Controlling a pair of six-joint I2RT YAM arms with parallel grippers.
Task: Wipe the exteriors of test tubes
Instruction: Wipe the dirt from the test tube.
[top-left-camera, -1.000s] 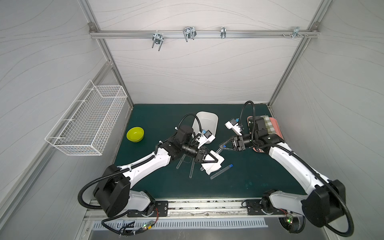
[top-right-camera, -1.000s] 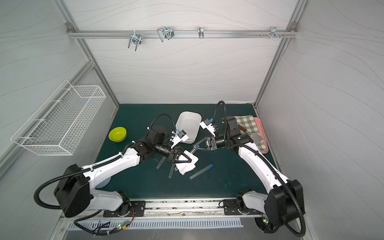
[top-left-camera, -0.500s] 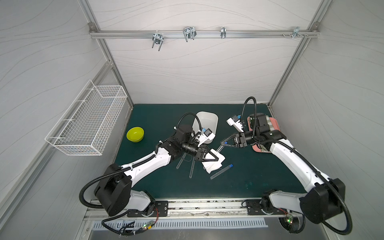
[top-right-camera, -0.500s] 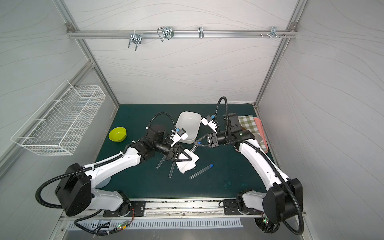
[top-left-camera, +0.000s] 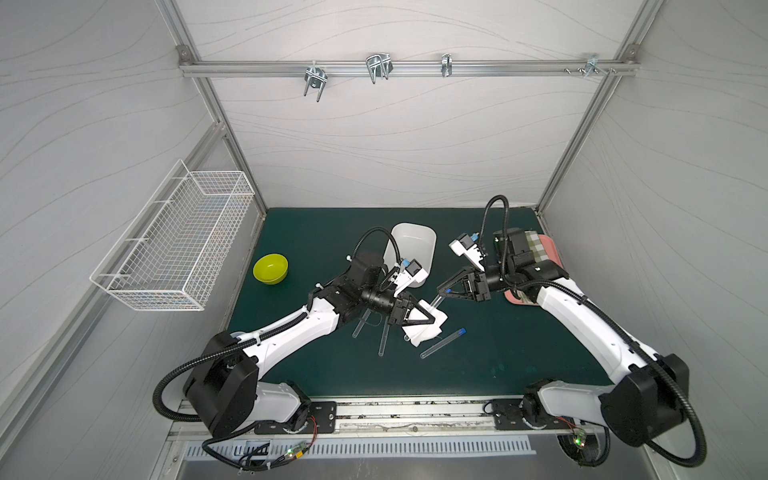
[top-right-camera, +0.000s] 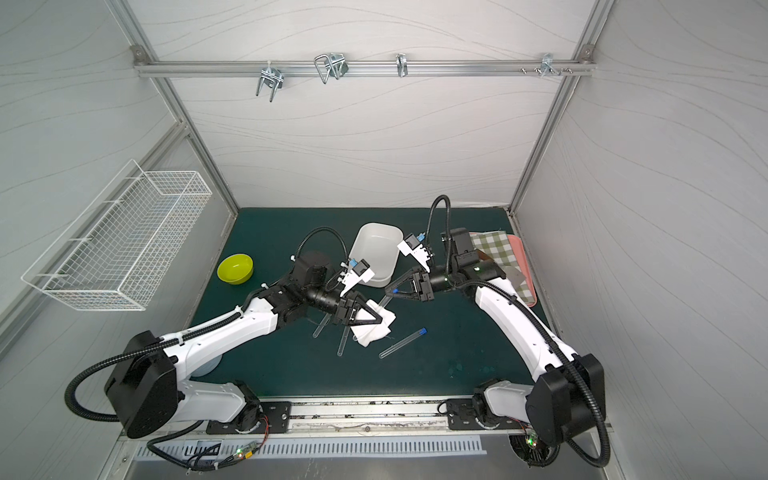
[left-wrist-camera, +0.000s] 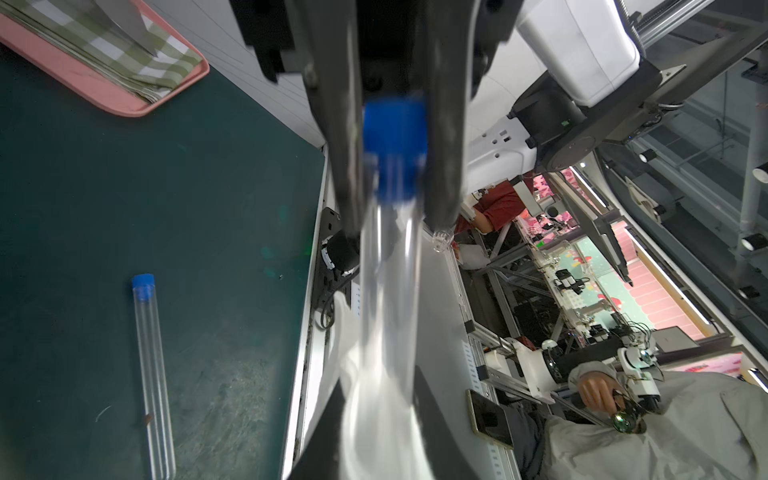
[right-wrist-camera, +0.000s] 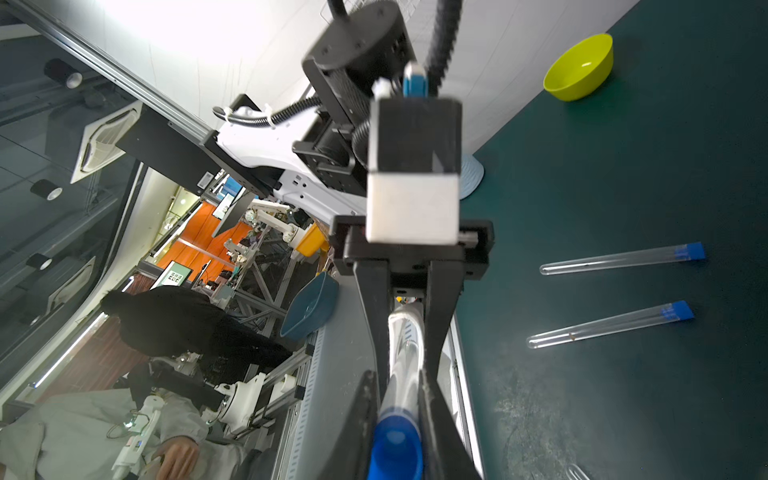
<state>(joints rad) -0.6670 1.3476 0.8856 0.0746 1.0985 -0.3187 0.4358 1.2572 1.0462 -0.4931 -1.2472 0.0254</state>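
Note:
My right gripper (top-left-camera: 440, 291) (right-wrist-camera: 399, 415) is shut on the blue-capped end of one test tube (right-wrist-camera: 405, 357) (left-wrist-camera: 388, 291), held above the mat and slanting down toward my left gripper. My left gripper (top-left-camera: 433, 320) (left-wrist-camera: 382, 457) is shut on a white cloth (top-left-camera: 424, 330) (top-right-camera: 372, 330) that wraps the lower end of that tube. Three more test tubes lie on the green mat: one (top-left-camera: 442, 343) (left-wrist-camera: 151, 374) to the right of the cloth, two (top-left-camera: 384, 338) (top-left-camera: 359, 326) under the left wrist. The wrapped tube tip is hidden.
A white bin (top-left-camera: 411, 249) stands behind the grippers. A yellow-green bowl (top-left-camera: 270, 269) sits at the left of the mat. A pink tray (top-left-camera: 552, 253) with a checked cloth lies at the right edge. A wire basket (top-left-camera: 174, 241) hangs on the left wall.
My left gripper with the cloth has stayed in almost the same place. The right gripper has kept its hold and barely shifted.

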